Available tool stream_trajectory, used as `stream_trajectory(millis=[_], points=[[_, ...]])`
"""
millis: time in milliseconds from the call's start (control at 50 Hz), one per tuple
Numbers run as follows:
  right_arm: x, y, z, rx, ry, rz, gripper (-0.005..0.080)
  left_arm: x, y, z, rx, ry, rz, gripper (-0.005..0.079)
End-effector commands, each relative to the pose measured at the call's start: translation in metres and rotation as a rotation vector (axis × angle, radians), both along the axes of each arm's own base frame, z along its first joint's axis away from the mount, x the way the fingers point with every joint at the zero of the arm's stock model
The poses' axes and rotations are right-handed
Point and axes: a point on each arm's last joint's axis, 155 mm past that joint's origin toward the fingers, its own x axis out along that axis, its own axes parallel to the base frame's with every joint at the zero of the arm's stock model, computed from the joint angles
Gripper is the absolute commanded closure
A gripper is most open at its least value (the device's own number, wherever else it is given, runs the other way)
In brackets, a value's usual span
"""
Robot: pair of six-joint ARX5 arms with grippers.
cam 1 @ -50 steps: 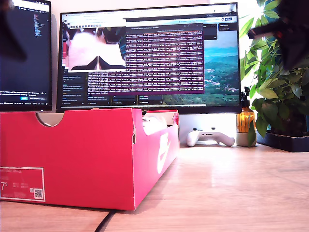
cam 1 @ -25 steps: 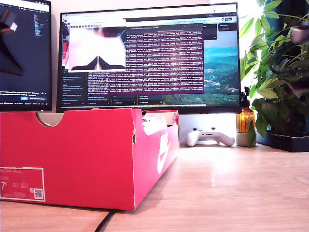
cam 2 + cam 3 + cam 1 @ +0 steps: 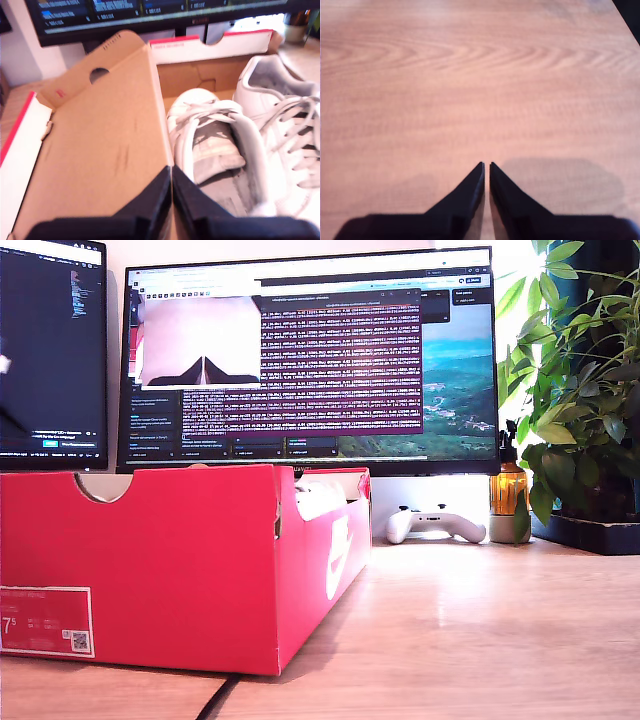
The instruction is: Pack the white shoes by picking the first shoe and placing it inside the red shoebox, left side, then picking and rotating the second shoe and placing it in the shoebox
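My first gripper (image 3: 171,172) hangs over the red shoebox (image 3: 180,570) with its black fingertips pressed together on nothing, pointing down at the line where the raised brown lid meets the box. Just past the tips lie the white shoes: one sneaker (image 3: 215,145) has its open collar toward the camera and its laced toe aimed at the far notched wall, and the other sneaker (image 3: 285,130) sits touching it alongside. They look to lie heel to toe, which would be why they fit the box side by side, though the second one's near end is cut off and I can't be sure. From the exterior view only a sliver of white upper (image 3: 318,498) peeks over the rim.

My second gripper (image 3: 486,172) is likewise closed and empty, poised above bare wooden tabletop (image 3: 480,75) with only its shadow beneath, seemingly parked clear of the work.

With both shoes inside and nothing in either claw, the packing reads as done. Behind stand a monitor (image 3: 310,360), a white game controller (image 3: 436,522), an amber bottle (image 3: 508,490) and a leafy plant (image 3: 585,390).
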Motion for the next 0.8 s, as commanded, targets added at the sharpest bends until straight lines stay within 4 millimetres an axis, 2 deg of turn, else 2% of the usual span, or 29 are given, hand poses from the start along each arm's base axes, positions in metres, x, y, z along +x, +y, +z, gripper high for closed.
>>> stream_trajectory(millis=[0,100,280,520,780], points=[[-0.002,0.002,0.000,0.018,-0.017,0.007,0.0763,-0.009,0.001,-0.012,-0.012,0.020,0.000,0.0761],[-0.001,0.006,0.007,0.033,-0.041,0.023,0.0763,-0.012,0.002,0.013,-0.017,-0.075,-0.006,0.0761],[-0.002,0.015,0.009,0.064,-0.046,0.058,0.0763,-0.021,0.012,0.037,-0.038,-0.177,0.035,0.0761],[-0.004,0.019,0.007,0.061,-0.038,0.071,0.0763,-0.032,0.031,0.028,-0.031,-0.206,0.115,0.0761],[-0.025,-0.003,-0.003,-0.002,-0.093,-0.007,0.0763,-0.041,0.042,0.029,-0.033,-0.236,0.158,0.0762]])
